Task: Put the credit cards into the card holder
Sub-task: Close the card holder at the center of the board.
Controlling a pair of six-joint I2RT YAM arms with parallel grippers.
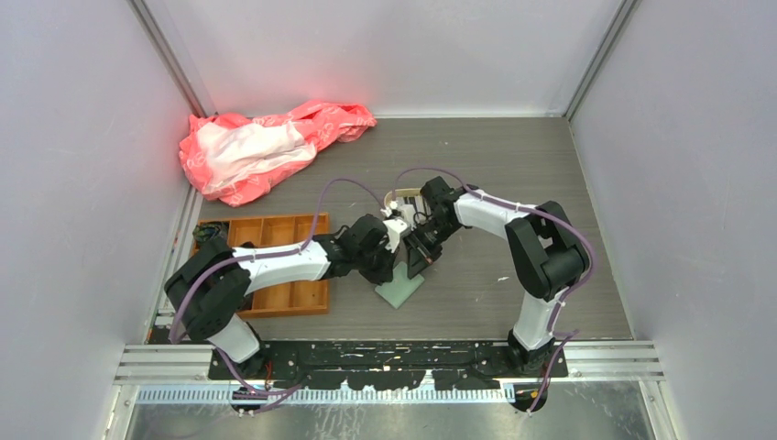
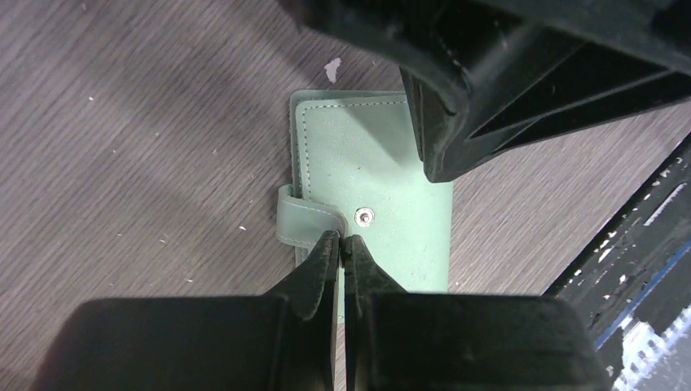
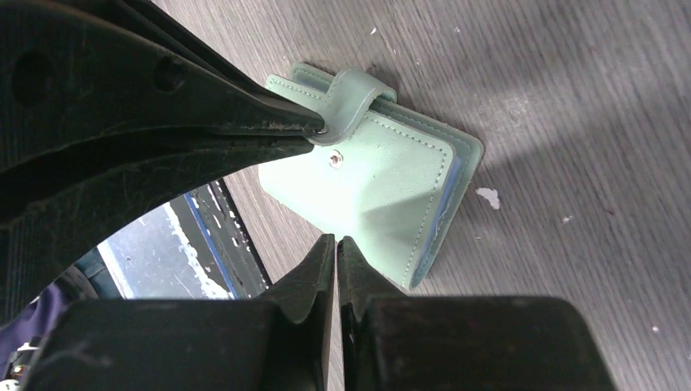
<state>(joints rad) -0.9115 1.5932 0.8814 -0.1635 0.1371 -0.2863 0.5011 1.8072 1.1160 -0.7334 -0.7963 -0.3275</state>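
The sage-green card holder (image 1: 401,287) (image 2: 383,163) (image 3: 383,183) lies closed and flat on the grey table between the two arms. Its strap (image 2: 303,221) (image 3: 352,91) wraps over one long edge toward a metal snap (image 2: 364,216). My left gripper (image 2: 342,239) (image 1: 392,263) is shut, pinching the end of that strap. My right gripper (image 3: 336,240) (image 1: 423,260) is shut too, with its tips down on the holder's opposite edge. Blue pocket edges (image 3: 442,213) peek out at the open side. The credit cards are not clearly visible in any view.
An orange compartment tray (image 1: 284,266) sits left of the card holder, under the left arm. A pink-red plastic bag (image 1: 266,147) lies at the back left. A small beige tray (image 1: 403,196) stands just behind the grippers. The black base rail (image 2: 644,236) runs close by.
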